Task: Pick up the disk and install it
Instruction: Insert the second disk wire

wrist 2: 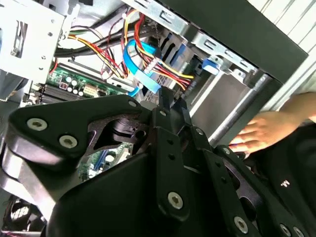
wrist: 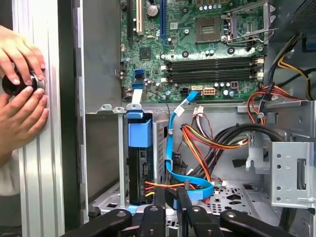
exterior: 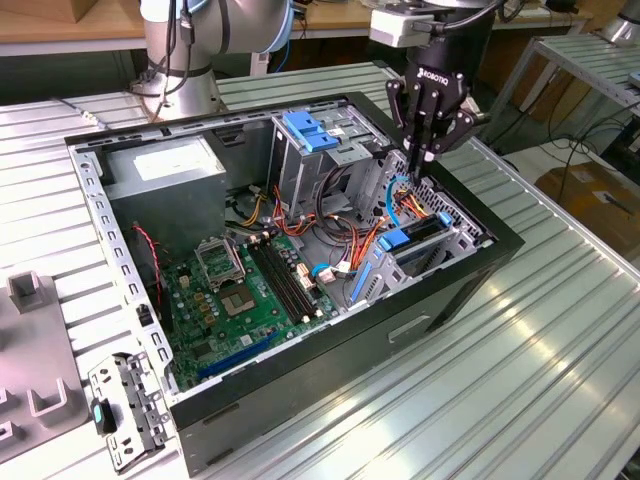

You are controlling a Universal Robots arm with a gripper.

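The disk [exterior: 413, 240] stands on edge in the grey drive cage at the front of the open computer case, its blue side rail up. In the first wrist view the disk [wrist: 139, 165] appears as a dark slab under a blue rail end. My gripper [exterior: 418, 165] hangs just above and behind that cage, slightly open with nothing between its fingers. Its tips [wrist: 170, 195] are beside the disk, close to a blue flat cable [wrist: 171, 148] and a bundle of red and orange wires. The fingertips [wrist 2: 172, 101] also show in the second wrist view.
A person's hands [wrist: 19, 94] rest on the slatted table beside the case wall, holding a black knob. The motherboard [exterior: 250, 290] lies in the case floor, a grey power-supply box [exterior: 165, 180] at the back, and a second cage with a blue latch [exterior: 310, 130] nearby.
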